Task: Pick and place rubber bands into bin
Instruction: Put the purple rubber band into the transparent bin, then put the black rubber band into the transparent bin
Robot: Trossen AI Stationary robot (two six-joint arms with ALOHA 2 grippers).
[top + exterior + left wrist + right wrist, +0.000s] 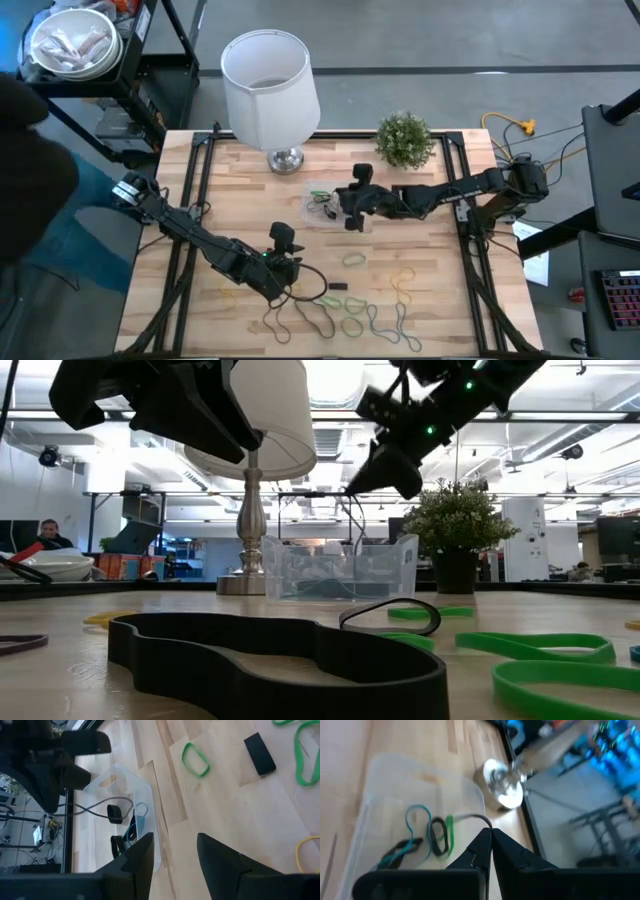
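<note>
Two hands show on my feeds. My right hand (352, 212) hangs directly over the bin (325, 208), its fingers (481, 851) pinched together on a thin grey band (470, 818) whose free end trails down into the bin. Several bands (439, 836) already lie inside, below that hand. My left hand (175, 852) hovers with fingers spread and nothing between them; loose bands (352, 318) lie scattered on the tabletop (420, 270) just beside it, and a green one (195, 759) lies ahead of its fingertips.
</note>
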